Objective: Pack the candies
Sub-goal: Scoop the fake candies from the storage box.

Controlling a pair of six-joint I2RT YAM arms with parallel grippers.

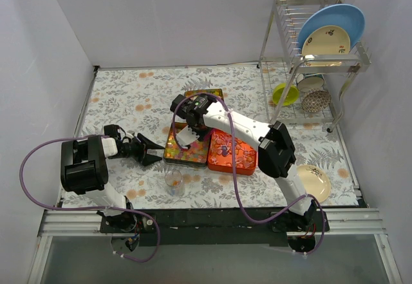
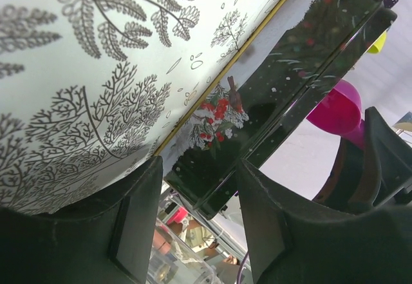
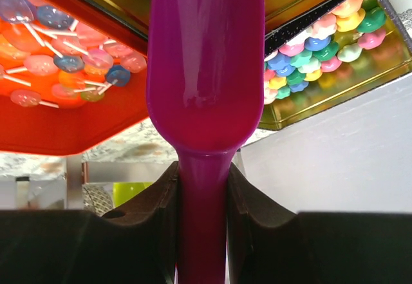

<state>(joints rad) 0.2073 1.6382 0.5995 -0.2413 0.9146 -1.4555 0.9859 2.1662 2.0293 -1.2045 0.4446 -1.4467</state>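
Observation:
The candies (image 3: 308, 51), pastel pink, blue, yellow and green lumps, lie in a gold-lined tin (image 3: 335, 87). In the top view an open tin (image 1: 175, 150) sits mid-table. My right gripper (image 1: 191, 122) hovers over it and is shut on the handle of a purple scoop (image 3: 205, 71); the right wrist view shows the scoop's inside, which is empty. My left gripper (image 1: 153, 156) is open just left of the tin. In the left wrist view its jaws (image 2: 196, 171) straddle the corner of the tin's black holly-printed wall (image 2: 257, 110) without touching it. The scoop (image 2: 336, 109) shows beyond.
An open red tin of lollipops lies right of the tin. Another gold-rimmed tin piece (image 1: 209, 93) lies behind. A small clear cup (image 1: 172, 179) stands in front. A dish rack (image 1: 309, 58) with plates and bowls stands back right, a cream plate (image 1: 313, 182) front right.

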